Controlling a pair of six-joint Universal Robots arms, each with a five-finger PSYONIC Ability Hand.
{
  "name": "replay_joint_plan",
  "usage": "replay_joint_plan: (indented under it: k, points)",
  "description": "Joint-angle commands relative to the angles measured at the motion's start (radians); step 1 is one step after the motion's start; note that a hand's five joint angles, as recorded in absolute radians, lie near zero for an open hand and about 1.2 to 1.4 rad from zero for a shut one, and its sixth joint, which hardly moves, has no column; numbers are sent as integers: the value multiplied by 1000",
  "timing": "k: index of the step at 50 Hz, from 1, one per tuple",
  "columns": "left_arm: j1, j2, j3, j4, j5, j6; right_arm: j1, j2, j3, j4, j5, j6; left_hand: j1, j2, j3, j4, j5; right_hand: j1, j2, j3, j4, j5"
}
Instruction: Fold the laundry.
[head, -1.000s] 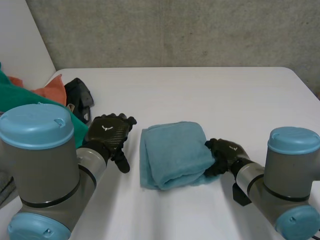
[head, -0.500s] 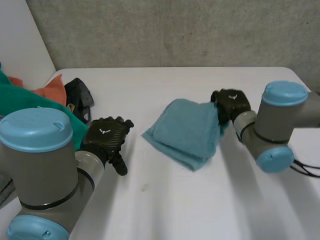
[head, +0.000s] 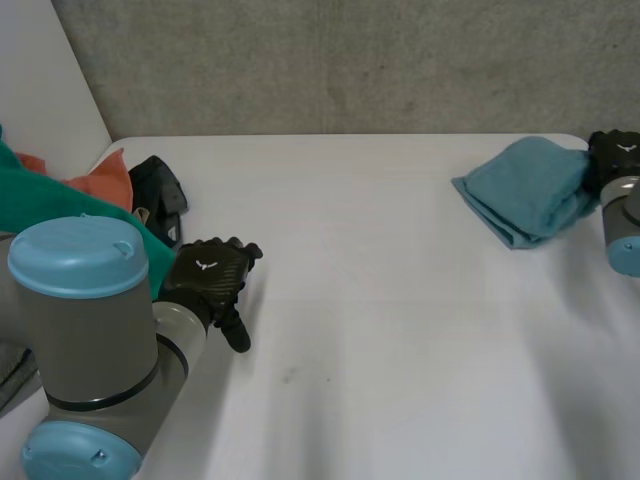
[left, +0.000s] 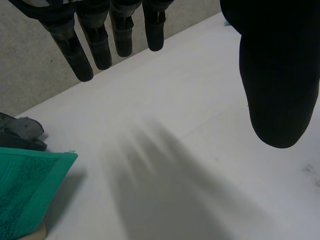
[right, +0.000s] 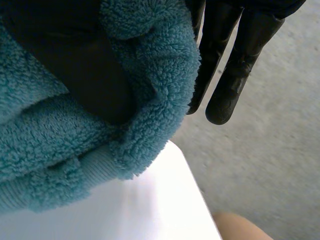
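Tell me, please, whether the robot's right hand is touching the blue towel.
Touching. In the right wrist view the right hand pinches the blue towel: its thumb is pressed into the fold, with its fingers behind it.

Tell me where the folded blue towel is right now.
In the head view the blue towel is near the table's far right corner, gripped at its right edge by the right hand.
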Motion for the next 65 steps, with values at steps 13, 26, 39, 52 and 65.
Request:
replay_joint_plan:
  k: [13,26,39,52,65]
  points:
    - [-2,-13,-1,4,0,0,-90,-67,180,154,-21,-72,10,-1,-17,-3,2,-347,-716,-725,-732,-656]
    - [-2,10,-1,0,-3,0,-129,-293,375,267,-15,-149,5,-7,-23,-9,-4,-626,-995,-1005,-1012,-935]
    - [33,120,5,7,0,0,-156,-587,466,216,21,-352,-4,-16,-31,-18,-13,-626,-995,-1005,-1012,-935]
    - [182,261,14,7,3,21,268,-883,933,33,-320,-144,-7,-19,-34,-21,-16,-626,-995,-1005,-1012,-935]
    - [487,177,70,43,-6,409,424,-898,1165,18,-401,-87,42,31,15,29,34,-626,-995,-1005,-1012,-935]
